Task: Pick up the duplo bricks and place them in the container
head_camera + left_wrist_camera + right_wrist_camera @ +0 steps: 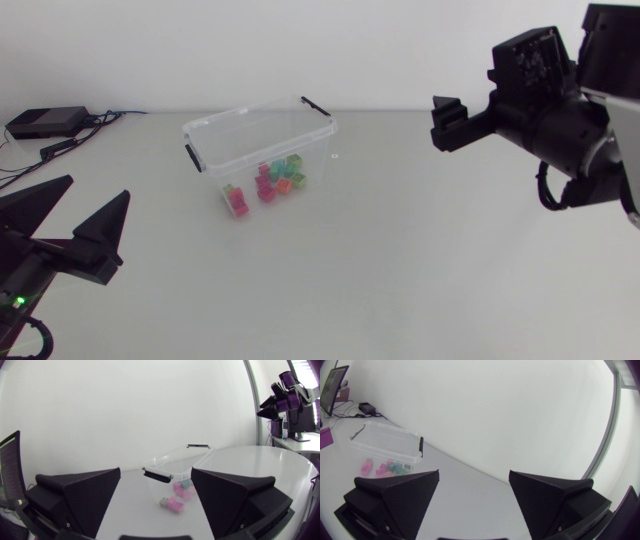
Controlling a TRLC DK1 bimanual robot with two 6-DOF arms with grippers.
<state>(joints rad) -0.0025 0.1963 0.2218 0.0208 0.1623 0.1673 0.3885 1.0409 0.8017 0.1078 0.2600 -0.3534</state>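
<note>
Head view: the container [250, 112], a clear thin-walled plastic tub, rectangular with rounded corners, sits upper centre on the smooth matte white table [400, 260]. It has black clip latches [193, 157] at its two short ends. The duplo bricks [268, 183] are all inside, a loose huddle of small studded blocks on the tub's floor in pink, magenta, orange, green and teal.

Lower left of the frame is the left tool [156, 469], well above the table and well apart from the tub. Its broad black wedge fingers are spread wide with nothing between them. From its own wrist camera the container stands straight ahead, seen through the gap between the fingers, and the pink bricks show through the clear wall.

Upper right of the frame, the right tool [474, 472] hangs high and well away from the tub. Its fingers are also spread wide and hold nothing. From its wrist camera the container lies ahead, out past one finger.

A flat black box [45, 122] with cables sits far upper left.
</note>
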